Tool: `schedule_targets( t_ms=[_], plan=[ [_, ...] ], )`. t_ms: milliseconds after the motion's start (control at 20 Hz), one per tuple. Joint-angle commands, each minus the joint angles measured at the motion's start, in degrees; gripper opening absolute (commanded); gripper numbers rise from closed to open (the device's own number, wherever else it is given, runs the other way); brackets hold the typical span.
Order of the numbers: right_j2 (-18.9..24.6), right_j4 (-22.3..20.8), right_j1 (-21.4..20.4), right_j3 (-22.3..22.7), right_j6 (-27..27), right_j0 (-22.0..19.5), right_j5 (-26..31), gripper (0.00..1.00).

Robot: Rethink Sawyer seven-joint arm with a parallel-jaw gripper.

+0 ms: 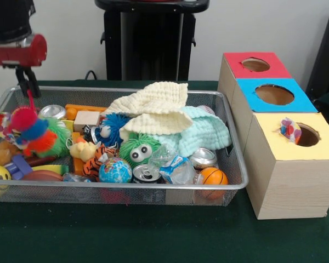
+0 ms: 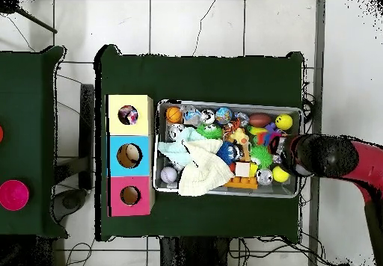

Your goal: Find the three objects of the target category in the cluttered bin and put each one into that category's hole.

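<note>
The wire mesh bin [image 1: 126, 187] [image 2: 224, 103] is full of toys, cans and balls. A cream-yellow waffle cloth [image 1: 153, 104] [image 2: 203, 172] lies on top of the pile at mid bin. A white polka-dot cloth [image 1: 289, 130] [image 2: 128, 115] sticks out of the round hole [image 1: 308, 137] in the yellow-topped box [image 1: 296, 181] [image 2: 142, 115]. I see another polka-dot cloth. My gripper [image 1: 27, 86] [image 2: 292, 155] hangs over the bin's end farthest from the boxes, just above a multicolour pom-pom toy [image 1: 24, 129], with the toy's red tail in it.
A pale mint cloth [image 1: 208, 131] [image 2: 176, 151] lies partly under the waffle cloth. The blue-topped box [image 1: 274, 94] [image 2: 129, 155] and the red-topped box [image 1: 256, 64] [image 2: 130, 196] stand in a row with the yellow one. A green fuzzy toy [image 1: 138, 150], cans and balls fill the bin.
</note>
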Motion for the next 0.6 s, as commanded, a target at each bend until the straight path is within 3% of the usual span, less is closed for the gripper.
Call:
schedule_targets(
  t_ms=[50,600],
  plan=[
    [-4.76,6.13,-13.82,10.16,6.99,4.69,8.76,0.0],
    [-10.27,7.04,-11.23,13.7,9.27,8.27,-2.38,0.0]
  ],
)
